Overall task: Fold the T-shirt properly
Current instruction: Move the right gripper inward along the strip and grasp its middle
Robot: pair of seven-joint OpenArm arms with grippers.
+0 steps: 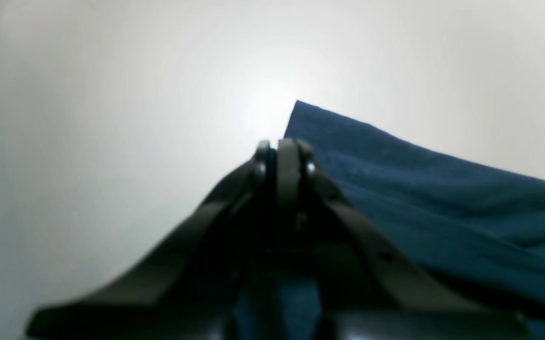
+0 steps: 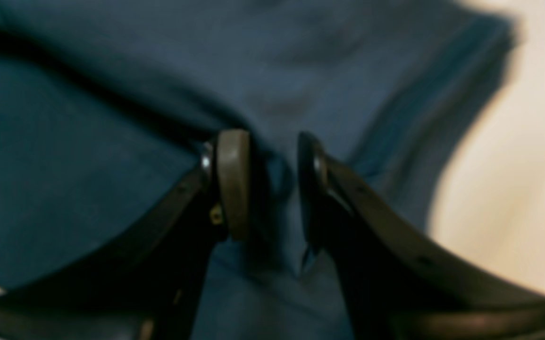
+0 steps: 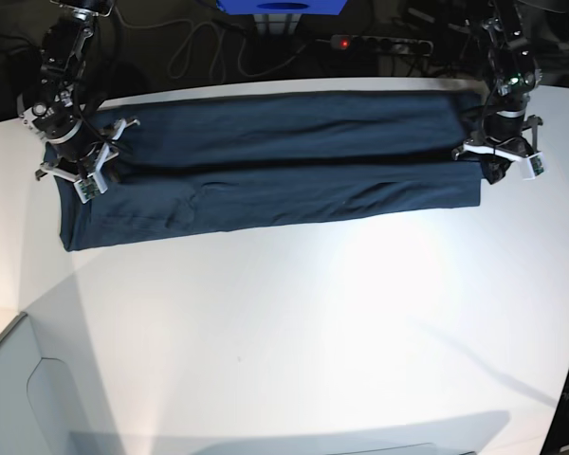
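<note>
The T-shirt (image 3: 266, 166) lies folded into a long band across the far part of the white table (image 3: 294, 322), a crease running along its length; the left gripper (image 1: 284, 156) sits at one end of the band, jaws pressed together with a bit of cloth visible between the tips; the right gripper (image 2: 272, 184) sits at the opposite end, jaws partly apart astride a raised fold of fabric.

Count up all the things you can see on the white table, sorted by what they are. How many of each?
T-shirt: 1, dark blue, folded into a long strip.
Robot grippers: 2, the left gripper and the right gripper, one at each end of the cloth.
Total: 3 things on the table.
</note>
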